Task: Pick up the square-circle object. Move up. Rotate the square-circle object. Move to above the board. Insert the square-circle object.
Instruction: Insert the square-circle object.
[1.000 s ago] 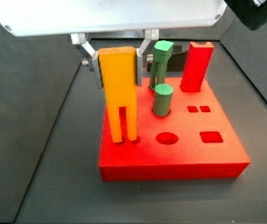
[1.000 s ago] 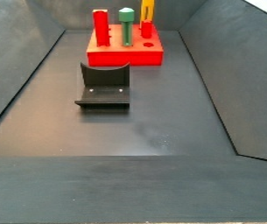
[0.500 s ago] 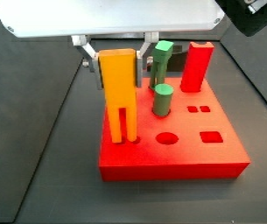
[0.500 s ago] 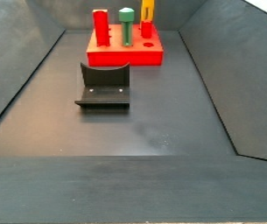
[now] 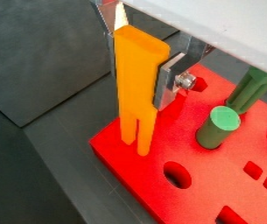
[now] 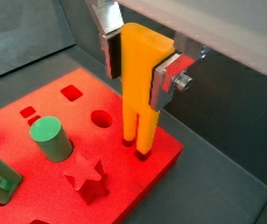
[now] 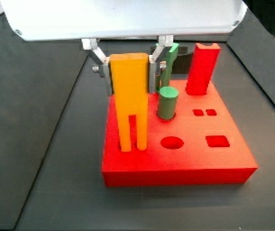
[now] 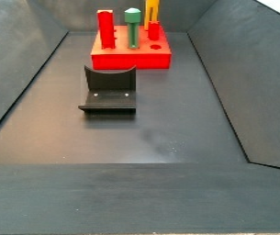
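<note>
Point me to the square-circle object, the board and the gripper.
square-circle object (image 7: 130,95): side view, middle of its yellow-orange front face.
board (image 7: 176,171): side view, bare red front wall.
gripper (image 5: 145,54): wrist view, midway between the fingertips, shut on the peg's upper part.

Two wrist cams sit right up by the gripper (image 5: 144,54), looking steeply down past the square-circle object (image 5: 139,87) onto the board (image 5: 206,188) from opposite sides, super close. One side cam is near the board (image 7: 176,158) too, facing it from the front and a bit above, gripper (image 7: 130,60) at the top. The last side cam is way back at the far end of the dark bin, looking along the floor past the fixture (image 8: 109,90) to the board (image 8: 131,59). All four share the board and pegs.
</note>
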